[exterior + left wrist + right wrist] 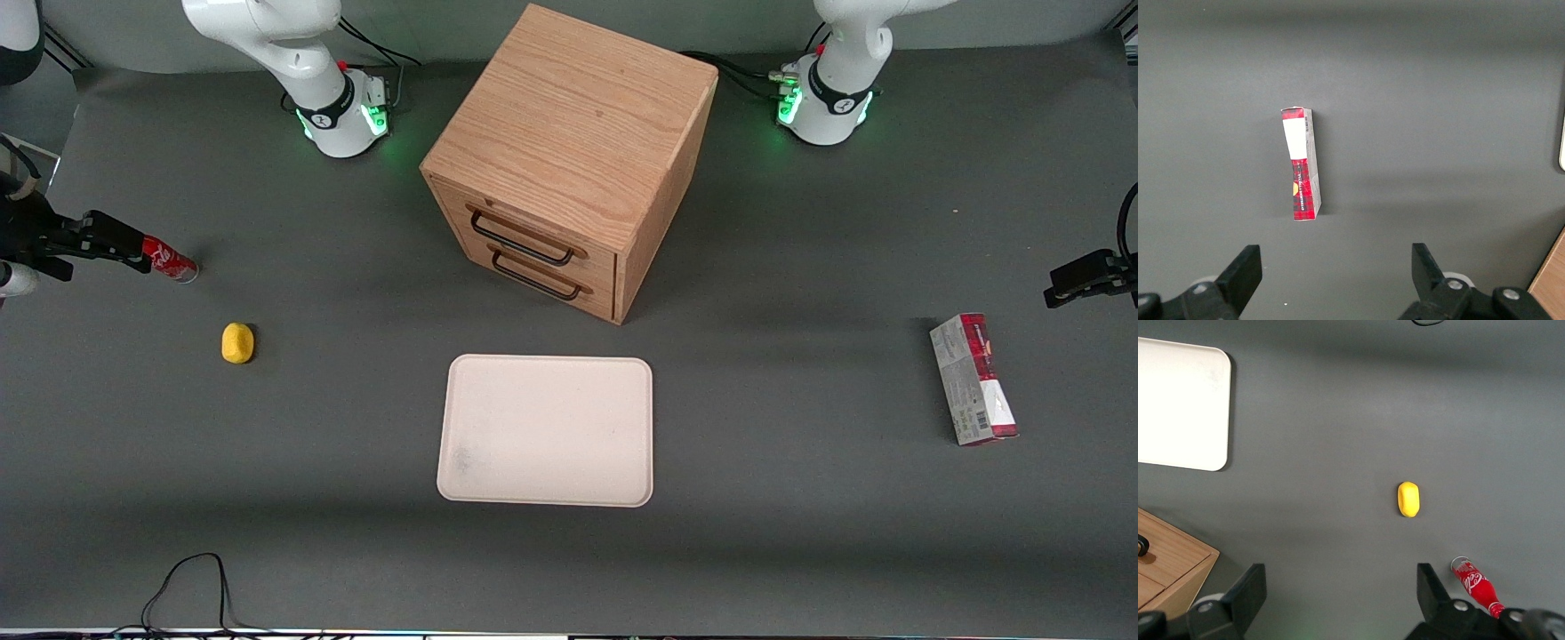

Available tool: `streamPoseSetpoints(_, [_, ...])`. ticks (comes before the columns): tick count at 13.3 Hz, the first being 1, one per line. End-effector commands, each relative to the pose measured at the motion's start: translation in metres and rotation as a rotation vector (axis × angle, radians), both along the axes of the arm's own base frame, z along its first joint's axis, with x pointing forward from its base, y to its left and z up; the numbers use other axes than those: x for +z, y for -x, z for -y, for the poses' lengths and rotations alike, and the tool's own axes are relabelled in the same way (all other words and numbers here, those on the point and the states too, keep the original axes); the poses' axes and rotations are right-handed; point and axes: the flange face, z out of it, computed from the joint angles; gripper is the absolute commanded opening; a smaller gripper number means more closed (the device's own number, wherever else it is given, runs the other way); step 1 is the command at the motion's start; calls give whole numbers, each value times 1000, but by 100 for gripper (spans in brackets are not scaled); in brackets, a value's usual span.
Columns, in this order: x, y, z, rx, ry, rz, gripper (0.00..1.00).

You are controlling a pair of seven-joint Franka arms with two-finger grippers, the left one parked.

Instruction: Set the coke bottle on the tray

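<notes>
The coke bottle (171, 261), small and red with white script, stands upright on the grey table at the working arm's end. In the right wrist view the bottle (1475, 586) stands just outside the jaws, beside one finger (1432, 590). My right gripper (114, 242) hovers above the table by the bottle's cap end. It is open and empty in its own view (1341, 590), with bare table between the fingers. The pale cream tray (545, 430) lies flat mid-table in front of the drawer cabinet and holds nothing; two corners show in the right wrist view (1178, 407).
A small yellow object (237, 343) (1408, 499) lies between bottle and tray, nearer the front camera than the bottle. The oak drawer cabinet (569, 151) (1165, 563) stands mid-table. A red-and-grey carton (973, 380) (1302, 163) lies toward the parked arm's end.
</notes>
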Motion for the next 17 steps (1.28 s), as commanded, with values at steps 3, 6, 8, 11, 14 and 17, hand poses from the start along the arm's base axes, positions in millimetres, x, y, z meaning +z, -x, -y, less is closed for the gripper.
streamPoseSetpoints(3, [8, 6, -2, -23, 9, 4, 100])
streamPoseSetpoints(6, [5, 6, -4, -17, 8, -9, 100])
streamPoseSetpoints(8, [4, 7, -3, -18, 7, -15, 100])
streamPoseSetpoints(11, [10, 12, -1, -20, 7, -10, 100])
streamPoseSetpoints(14, [23, 31, 13, -37, 7, -17, 100])
streamPoseSetpoints(17, [28, 73, 47, -86, 10, -31, 100])
